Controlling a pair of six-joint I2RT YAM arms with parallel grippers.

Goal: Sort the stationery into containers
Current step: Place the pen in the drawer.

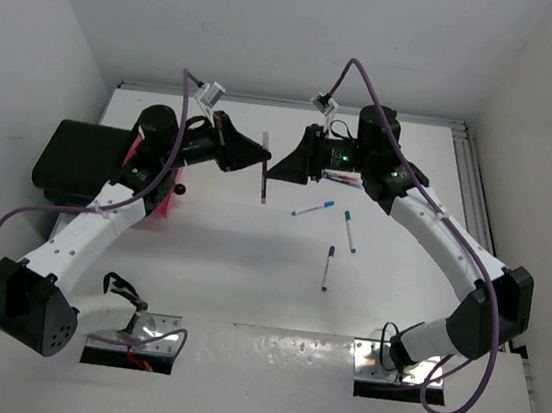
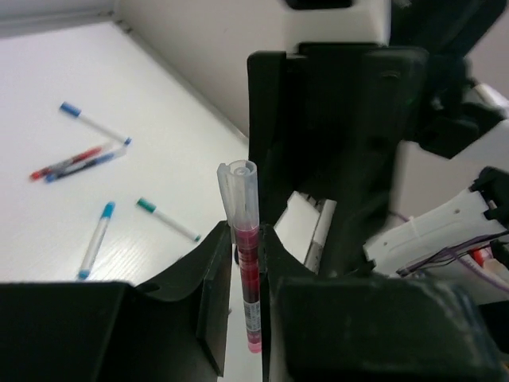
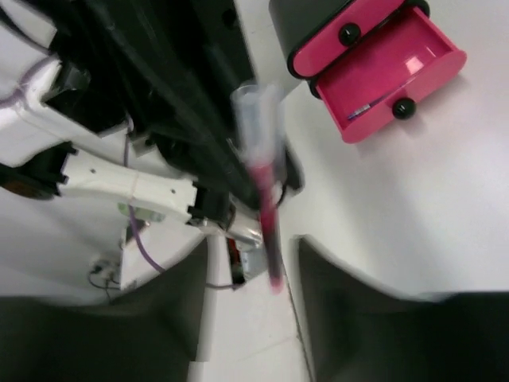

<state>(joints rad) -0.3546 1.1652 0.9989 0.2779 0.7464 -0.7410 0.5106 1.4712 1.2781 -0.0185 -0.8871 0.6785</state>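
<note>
**Red pen pinched between two facing arms**

The red pen (image 2: 245,263) has a see-through barrel full of red ink and a clear cap. It sits over the back middle of the table (image 1: 245,293), crosswise to the fingers. The left gripper (image 1: 259,154), reaching in from the left, is clamped on its barrel. The right gripper (image 1: 277,166) faces it nose to nose, fingers parted either side with gaps showing.
</note>
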